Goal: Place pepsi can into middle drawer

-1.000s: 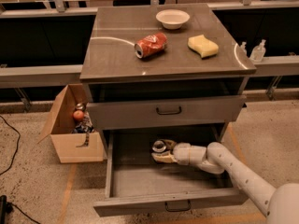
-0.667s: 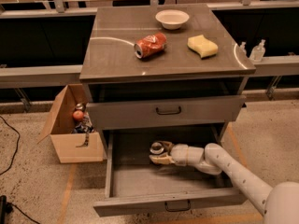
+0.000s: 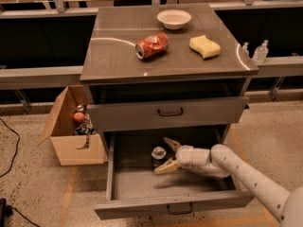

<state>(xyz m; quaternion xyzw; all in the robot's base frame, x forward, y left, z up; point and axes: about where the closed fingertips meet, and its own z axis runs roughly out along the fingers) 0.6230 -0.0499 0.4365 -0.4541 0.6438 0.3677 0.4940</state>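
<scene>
The pepsi can (image 3: 158,155) stands upright in the open middle drawer (image 3: 142,206), near the back at its middle; I see its silver top and dark body. My gripper (image 3: 162,155) reaches into the drawer from the right. Its two tan fingers (image 3: 166,166) are spread apart on either side of the can, and the can stands free between their tips. The white arm runs off to the lower right.
The upper grey drawer (image 3: 142,115) is shut. On the cabinet top lie a crushed red can (image 3: 151,45), a white bowl (image 3: 174,18) and a yellow sponge (image 3: 204,47). A cardboard box (image 3: 66,148) stands left of the cabinet. Small bottles (image 3: 260,51) stand at the right.
The gripper held the can in the drawer with its fingers close on it. Now the fingers have spread open and the can stands on the drawer floor.
</scene>
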